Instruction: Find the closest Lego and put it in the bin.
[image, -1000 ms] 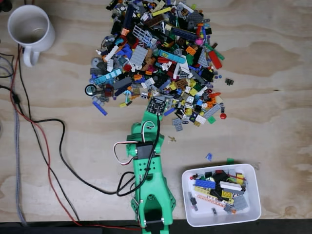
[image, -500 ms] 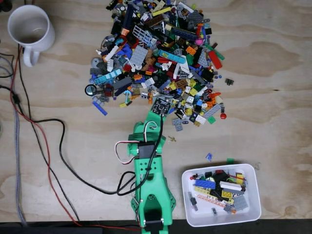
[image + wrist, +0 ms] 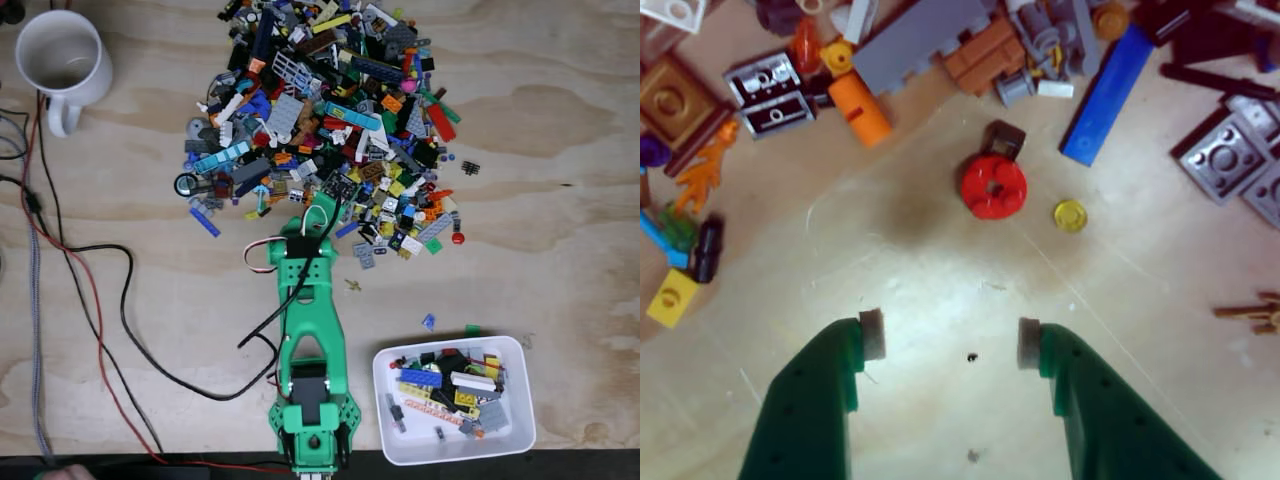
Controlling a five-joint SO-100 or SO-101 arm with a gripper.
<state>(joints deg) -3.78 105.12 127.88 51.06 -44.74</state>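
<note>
Gripper (image 3: 950, 345) is part open with bare plywood between the two green fingers (image 3: 810, 400), nothing in it. In your wrist view the closest pieces ahead of the tips are one round red Lego (image 3: 993, 187), one small yellow stud (image 3: 1071, 214) just right of it, and one long blue plate (image 3: 1107, 95) angled up beyond that. One orange cylinder (image 3: 860, 108) sits off to the upper left. In the fixed view your single green arm (image 3: 308, 330) reaches up to the bottom edge of the one big Lego pile (image 3: 325, 120). There's one bin (image 3: 520, 440) at lower right, already holding a bunch of bricks, and one white mug (image 3: 62, 60) at top left, well apart from everything.
</note>
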